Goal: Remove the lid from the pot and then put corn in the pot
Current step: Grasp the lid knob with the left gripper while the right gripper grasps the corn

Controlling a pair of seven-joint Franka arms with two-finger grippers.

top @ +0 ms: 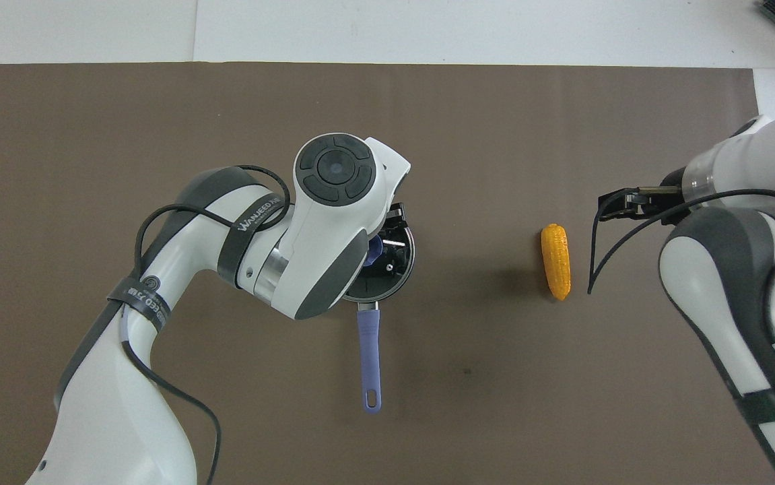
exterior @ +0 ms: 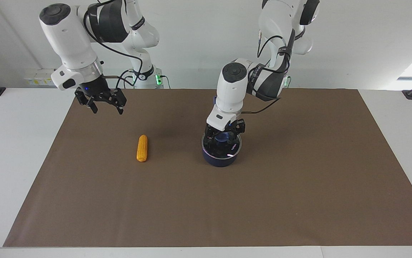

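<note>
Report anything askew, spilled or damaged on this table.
Nothing stands out. The lid sits flat on the upright pot, the corn lies whole on the brown mat, and nothing has spilled.

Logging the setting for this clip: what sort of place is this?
Likely a robot lab bench: a white table under a brown mat, bare white wall, and only a pot and corn as props.

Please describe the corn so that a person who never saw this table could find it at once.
Start from the brown mat that covers most of the table. On it stands a dark blue pot with a glass lid; beside the pot, toward the right arm's end of the table, lies the corn. It is the only yellow-orange thing there, a short stubby cob lying alone on the mat.
</note>
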